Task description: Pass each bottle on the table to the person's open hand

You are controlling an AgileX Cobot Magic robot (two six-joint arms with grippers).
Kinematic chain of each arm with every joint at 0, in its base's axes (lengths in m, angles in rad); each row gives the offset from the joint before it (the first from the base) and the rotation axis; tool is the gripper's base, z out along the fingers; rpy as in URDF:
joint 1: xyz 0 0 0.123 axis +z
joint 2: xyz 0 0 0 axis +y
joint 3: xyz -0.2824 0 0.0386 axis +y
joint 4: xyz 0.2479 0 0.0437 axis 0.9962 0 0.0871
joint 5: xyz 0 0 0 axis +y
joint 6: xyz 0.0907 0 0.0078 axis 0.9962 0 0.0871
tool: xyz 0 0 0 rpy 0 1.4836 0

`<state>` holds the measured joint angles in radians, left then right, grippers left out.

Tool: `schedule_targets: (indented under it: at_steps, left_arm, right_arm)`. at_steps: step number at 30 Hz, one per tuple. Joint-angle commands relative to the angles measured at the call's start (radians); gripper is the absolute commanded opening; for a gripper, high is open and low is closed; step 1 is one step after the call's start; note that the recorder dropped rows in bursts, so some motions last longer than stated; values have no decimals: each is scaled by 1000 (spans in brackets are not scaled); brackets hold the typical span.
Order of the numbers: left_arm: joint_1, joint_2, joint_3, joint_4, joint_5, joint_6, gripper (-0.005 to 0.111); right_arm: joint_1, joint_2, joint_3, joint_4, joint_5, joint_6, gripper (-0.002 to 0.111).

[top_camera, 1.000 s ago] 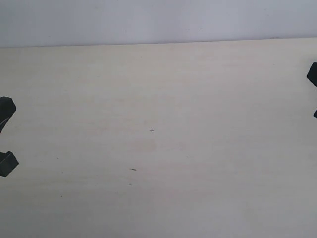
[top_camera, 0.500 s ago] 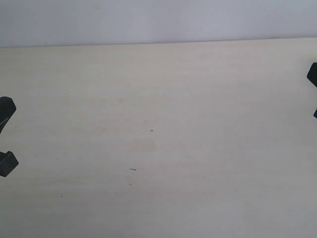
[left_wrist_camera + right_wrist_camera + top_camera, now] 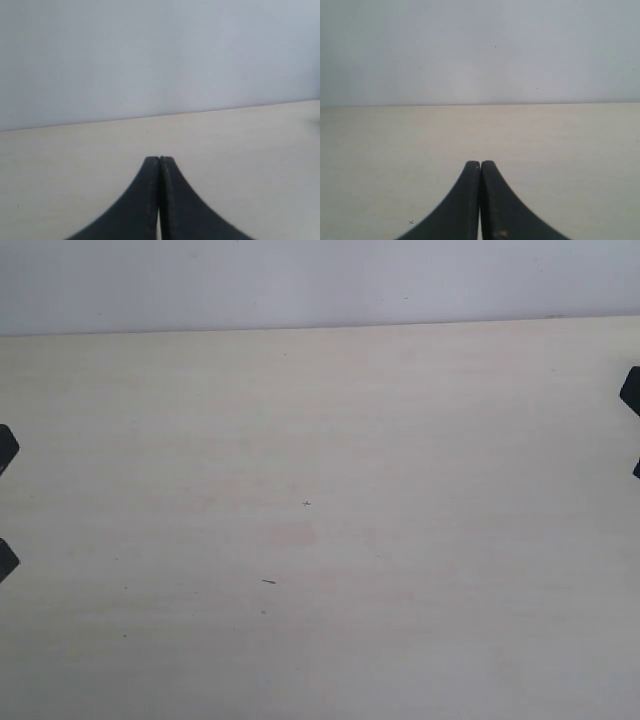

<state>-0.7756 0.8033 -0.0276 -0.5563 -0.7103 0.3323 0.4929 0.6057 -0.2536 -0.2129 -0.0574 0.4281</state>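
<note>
- Finding the left pincer (image 3: 159, 161) closed, jaws pressing tip to tip, gripping nothing.
- Finding the right pincer (image 3: 480, 164) likewise closed and gripping nothing.
- Seeing no bottles in any view; being unable to tell where they are lying, or whether any are on the table (image 3: 320, 440) at all.
- Seeing no hand either, so being unable to place the receiving point.
- Being unable, therefore, to tell which way a bottle is lying from either pincer, how its long axis is running, or which arm is nearer.
- Noting dark shapes (image 3: 5, 448) poking in at the left border of the exterior view and others (image 3: 631, 390) at the right border, well apart; judging these to be arm parts.
- Noting the table's far edge (image 3: 320, 328) meeting a plain wall (image 3: 320, 280), with both pincers pointing over the surface toward it.
- Noting only tiny specks (image 3: 268, 582) between the arms; judging room for moving to be wide on every side, with nothing showing to catch on.
- Judging the handovers either finished or not yet begun; being unable to say which.
- Advising parting the jaws before approaching any bottle.
</note>
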Motion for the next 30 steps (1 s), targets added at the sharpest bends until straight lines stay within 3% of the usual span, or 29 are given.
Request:
schedule_targets:
  at_steps: [1,5,16,21,30]
  left_arm:
    - [45,-102,4,3,-10,5,0]
    - [154,-210,4,-2,84,5,0]
    - [583,-548,4,-2,607,5,0]
    - [731,-690,4,3,795,5,0]
    - [744,-705,4,59,904,5,0]
  right_arm:
    - [1,-6,4,-3,2,-10,0]
    - [1,-6,4,-3,2,-10,0]
    - [1,-6,4,-3,2,-10,0]
    - [1,-6,4,-3,2,-10,0]
    - [1,-6,4,-5,-20,-10,0]
